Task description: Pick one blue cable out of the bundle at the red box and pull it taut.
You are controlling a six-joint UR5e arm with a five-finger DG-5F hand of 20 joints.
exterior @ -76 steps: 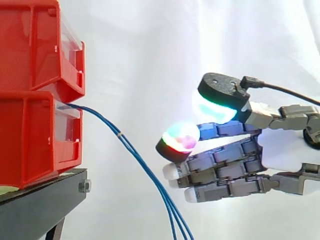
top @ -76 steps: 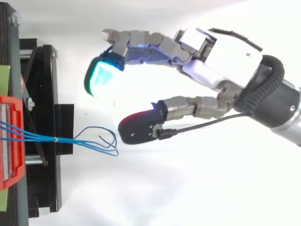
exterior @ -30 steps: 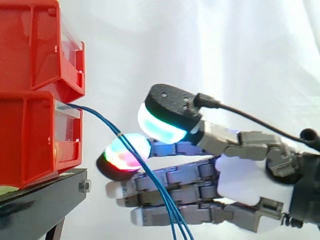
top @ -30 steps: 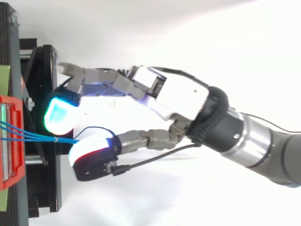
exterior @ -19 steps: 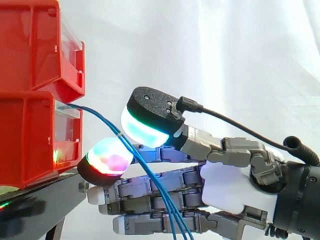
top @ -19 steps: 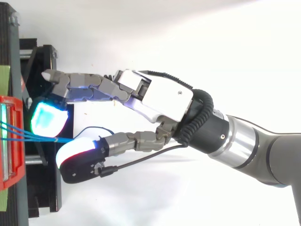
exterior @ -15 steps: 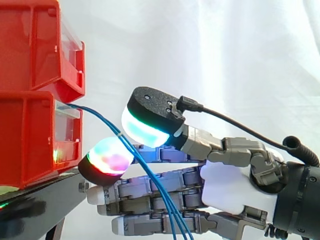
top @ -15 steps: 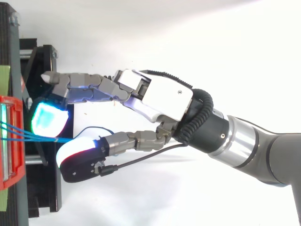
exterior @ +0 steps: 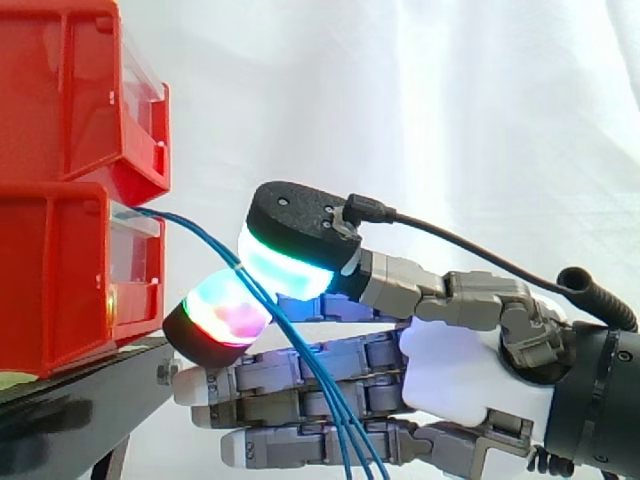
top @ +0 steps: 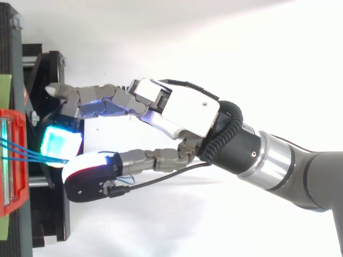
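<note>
Blue cables [exterior: 201, 237] leave the lower red box [exterior: 60, 270] and sag downward. I see the hand [exterior: 465, 375] just beside the box, with thumb and one finger pad [exterior: 225, 315] pinched onto them.

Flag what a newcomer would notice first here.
The robot hand reaching in from the right dominates, its glowing pads pinching the blue cables. Those cables run from the lower of two stacked red bins at the left, on a black stand.
</note>
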